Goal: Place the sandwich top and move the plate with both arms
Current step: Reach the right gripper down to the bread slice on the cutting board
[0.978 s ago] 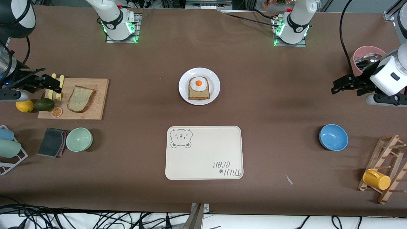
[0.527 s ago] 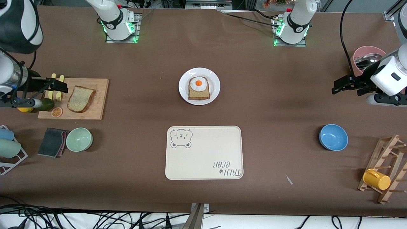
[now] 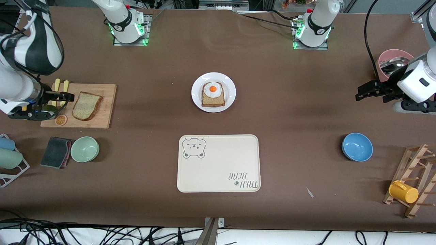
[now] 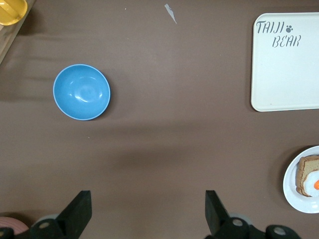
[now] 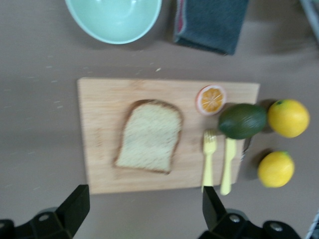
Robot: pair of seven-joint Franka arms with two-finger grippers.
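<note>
The sandwich top is a plain tan slice lying flat on a wooden cutting board at the right arm's end of the table. In the right wrist view the sandwich top lies just past the open fingers. My right gripper hovers open and empty over the board's edge, by the yellow fork and knife. The white plate stands mid-table with an egg-topped slice on it, and its rim shows in the left wrist view. My left gripper waits open and empty over bare table at the left arm's end.
A cream bear tray lies nearer the camera than the plate. A blue bowl, a pink cup and a wooden rack with a yellow mug sit at the left arm's end. A green bowl, grey cloth, avocado and lemons surround the board.
The right arm has swung in over its end of the table, and its gripper has moved a little toward the bread slice on the board. The left arm has not moved.
</note>
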